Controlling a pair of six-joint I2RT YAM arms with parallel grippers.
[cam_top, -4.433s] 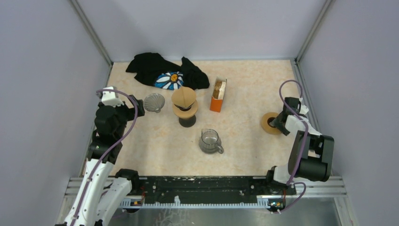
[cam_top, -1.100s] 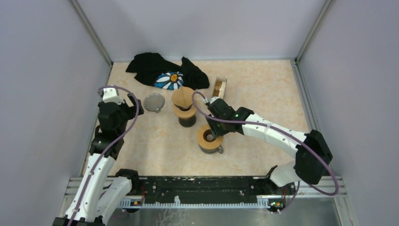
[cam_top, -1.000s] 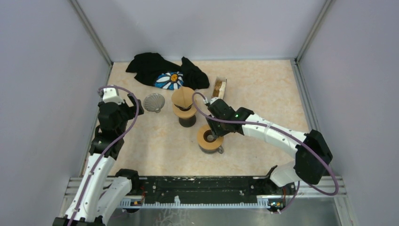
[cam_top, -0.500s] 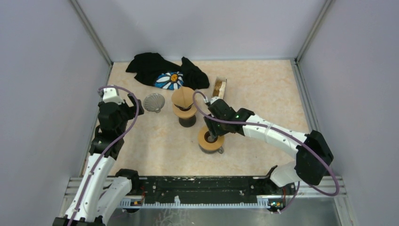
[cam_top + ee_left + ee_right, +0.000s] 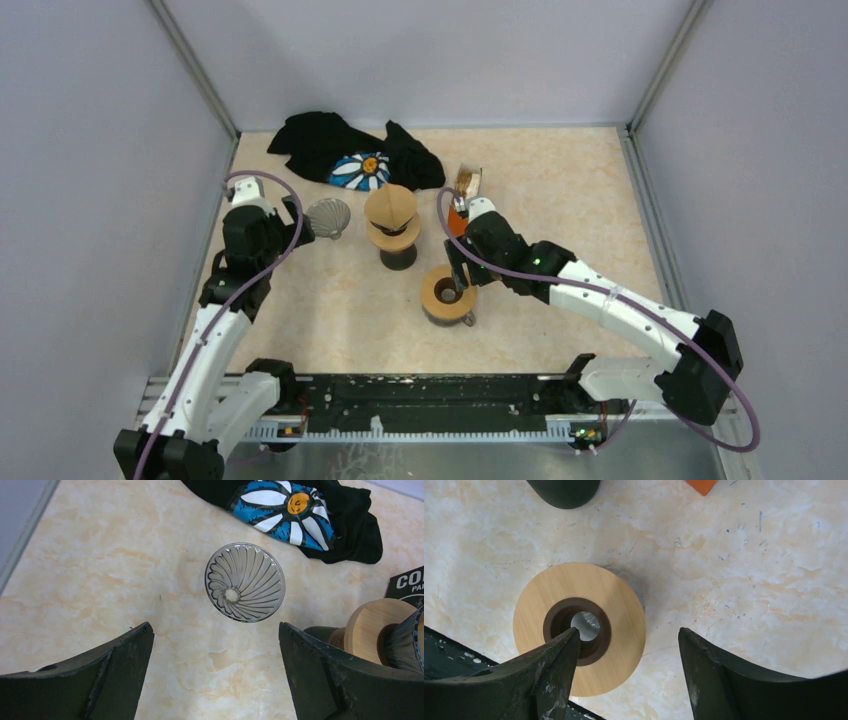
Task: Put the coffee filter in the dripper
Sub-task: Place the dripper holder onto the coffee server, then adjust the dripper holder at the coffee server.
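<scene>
Coffee filter (image 5: 390, 204), as far as you can judge, is the tan cone on top of the wood-collared stand (image 5: 397, 257). It sits apart from both pairs of your fingers.

Your right gripper (image 5: 628, 630) has let go and its fingers (image 5: 549, 672) stand spread. In the wrist view one tip lies over the edge of the dark centre hole of the wooden ring (image 5: 619, 605). The other tip hangs over bare bench (image 5: 560, 200), clear of the ring's rim, so nothing is grasped. The ring rests flat on the glass carafe (image 5: 447, 317), which stands just in front of the stand.

Your left gripper (image 5: 214, 627) is spread wide and holds nothing. The dripper (image 5: 245, 582), clear ribbed glass, lies on the bench just beyond the tips, in line with the gap between them and touching neither. Its ribs run into a small hole that shows off-centre, and you cannot tell which way its mouth faces. From above it lies just left of the stand, well apart from the ring and carafe.

Further out, an orange box (image 5: 466, 182) stands behind your right wrist, partly hidden by it. Something tan shows in its open top, too small to make out. A black cloth (image 5: 310, 140) with a blue-and-white daisy print lies crumpled at the far edge.
</scene>
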